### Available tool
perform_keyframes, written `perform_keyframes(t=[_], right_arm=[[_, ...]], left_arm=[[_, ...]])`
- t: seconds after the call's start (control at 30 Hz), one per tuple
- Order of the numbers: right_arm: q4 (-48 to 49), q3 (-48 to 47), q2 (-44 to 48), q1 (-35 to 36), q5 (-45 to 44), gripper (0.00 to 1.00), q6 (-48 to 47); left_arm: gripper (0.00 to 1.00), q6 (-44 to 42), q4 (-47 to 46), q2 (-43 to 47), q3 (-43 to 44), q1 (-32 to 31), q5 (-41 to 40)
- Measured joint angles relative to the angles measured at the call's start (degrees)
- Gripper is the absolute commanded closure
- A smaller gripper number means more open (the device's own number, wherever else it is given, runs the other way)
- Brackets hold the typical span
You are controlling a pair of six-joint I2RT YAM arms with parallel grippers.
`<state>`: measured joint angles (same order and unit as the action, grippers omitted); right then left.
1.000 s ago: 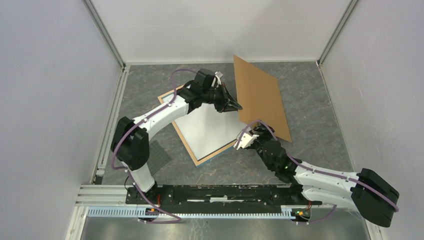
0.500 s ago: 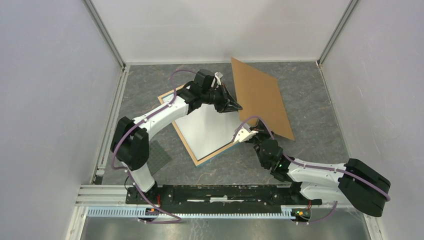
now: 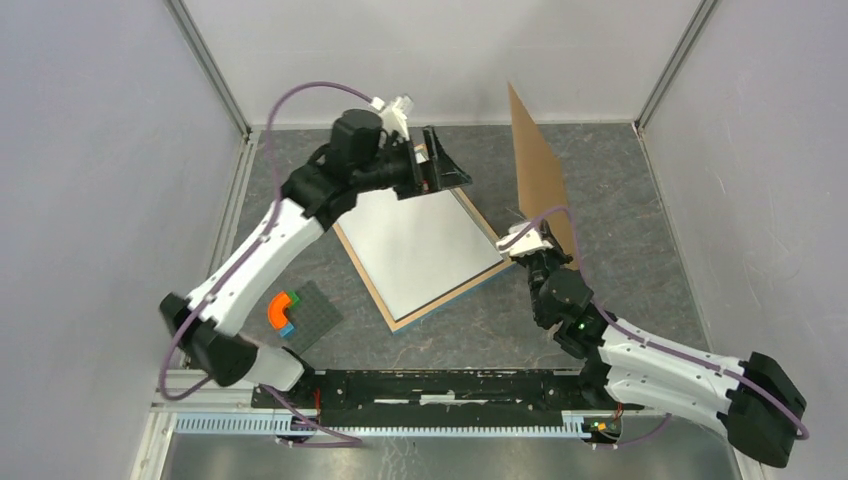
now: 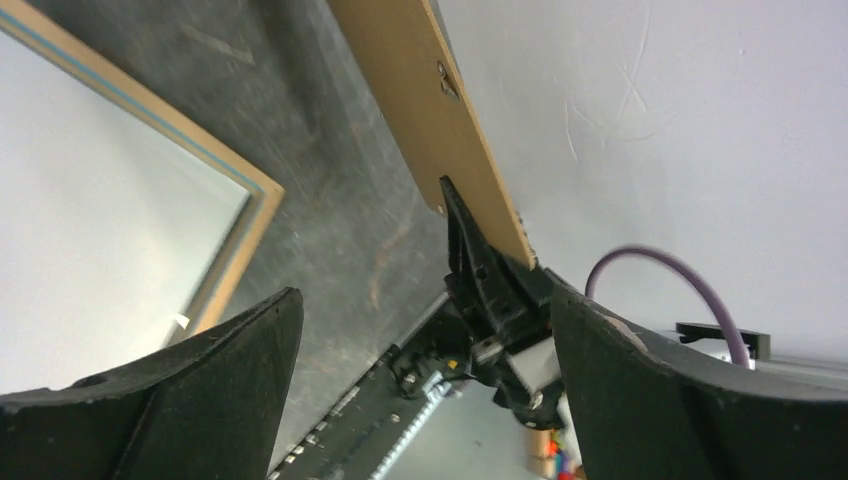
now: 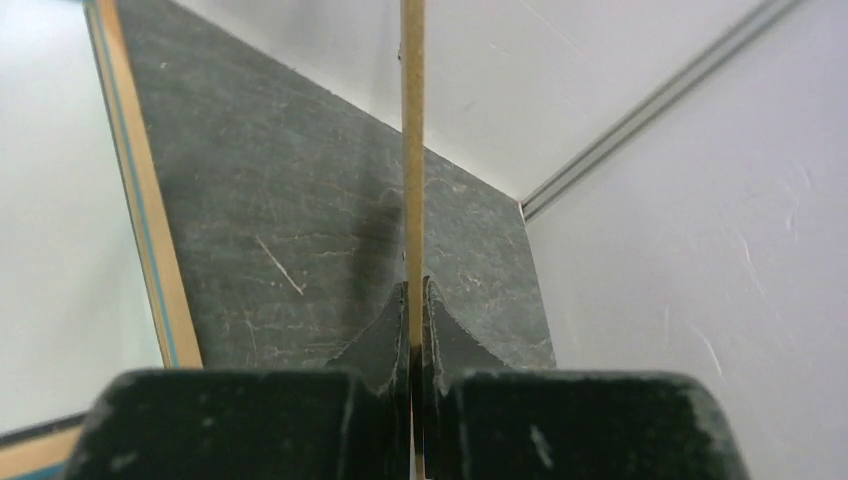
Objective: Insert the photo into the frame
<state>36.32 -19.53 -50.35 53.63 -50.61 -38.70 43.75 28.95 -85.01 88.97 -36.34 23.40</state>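
Note:
The frame [image 3: 366,280] lies flat mid-table, light wood side up. The photo [image 3: 420,245] fills its middle, plain white back upward. In the left wrist view the frame's corner [image 4: 150,108] and the photo [image 4: 90,230] show at the left. My left gripper [image 3: 445,168] hangs open and empty above the frame's far corner, its jaws spread wide [image 4: 425,300]. My right gripper [image 3: 527,240] is shut on the near edge of a brown cardboard backing board [image 3: 540,170], holding it on edge just right of the frame. The right wrist view has the board [image 5: 412,150] edge-on between the closed fingers [image 5: 413,300].
A grey baseplate [image 3: 315,312] with an orange and a blue brick [image 3: 282,310] sits near the left arm's base. White walls enclose the table on three sides. The black mounting rail [image 3: 430,385] runs along the near edge.
The left gripper let go of the board, opened wide and rose back toward the far left. The right gripper shut on the board's near edge and tipped it from leaning to upright.

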Motion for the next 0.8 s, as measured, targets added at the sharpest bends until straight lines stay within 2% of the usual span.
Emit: perform_keyframes(t=[0.27, 0.37, 0.53, 0.8], right_arm=[[-8.0, -4.1, 10.3, -2.6, -0.6, 1.0, 18.3], [-9.4, -7.1, 11.5, -2.6, -0.8, 1.0, 24.2], [-11.4, -13.0, 11.4, -2.6, -2.9, 1.0, 33.5], [-15.7, -14.1, 13.5, -2.8, -9.8, 1.0, 57.3]], left_arm=[[0.0, -11.7, 8.8, 17.9, 1.7, 0.0, -13.1], [0.0, -14.4, 10.2, 21.3, 1.7, 0.0, -16.3], [0.0, -18.7, 13.1, 23.3, 1.7, 0.0, -20.0], [0.0, -24.1, 16.2, 24.2, 0.8, 0.0, -23.0]])
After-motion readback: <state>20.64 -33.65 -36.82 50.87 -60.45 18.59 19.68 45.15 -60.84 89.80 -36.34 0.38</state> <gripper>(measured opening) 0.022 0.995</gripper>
